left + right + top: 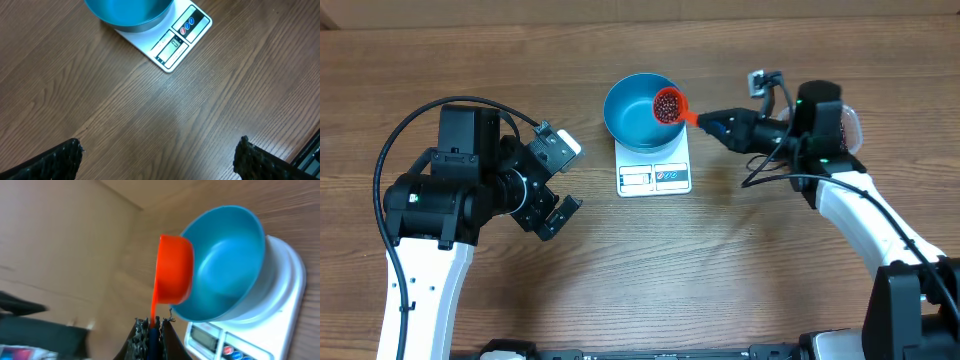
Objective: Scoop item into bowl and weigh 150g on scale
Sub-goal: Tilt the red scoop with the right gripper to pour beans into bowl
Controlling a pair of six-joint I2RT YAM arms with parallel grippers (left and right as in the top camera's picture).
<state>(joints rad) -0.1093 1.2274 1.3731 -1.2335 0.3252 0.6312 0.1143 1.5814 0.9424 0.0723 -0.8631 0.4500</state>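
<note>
The beans point(667, 104) sit heaped in a small orange cup point(670, 105), held over the 3 o'clock rim of the blue bowl point(630, 118). The bowl stands on the white scale point(655, 178) at 12 o'clock on the table and looks empty. The right gripper point(150, 332) has its jaws pressed together on the cup's thin handle point(152, 305). The left gripper point(155, 165) hangs spread wide and empty at the scale's 8 o'clock. The beans look hard, glossy and loose, likely to roll and bounce. They are best carried in the cup, held by the handle and tipped slowly.
</note>
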